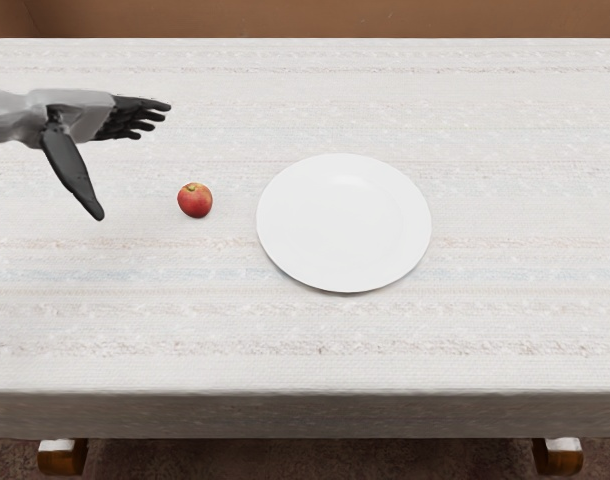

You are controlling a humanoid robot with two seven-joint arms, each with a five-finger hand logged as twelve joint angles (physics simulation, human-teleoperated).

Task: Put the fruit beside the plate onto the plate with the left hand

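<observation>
A small red apple [195, 200] lies on the table just left of a round white plate [344, 222], with a gap between them. The plate has nothing on it. My left hand [115, 135] comes in from the left edge and hovers up and to the left of the apple, clear of it. Its dark fingers [140, 116] stretch out to the right and its thumb [73, 172] points down toward the table. The hand is open and holds nothing. No right arm shows.
A pale, faintly striped cloth covers the table [485, 330]. The table's front edge runs across the bottom of the view, with two wooden legs [61, 455] below it.
</observation>
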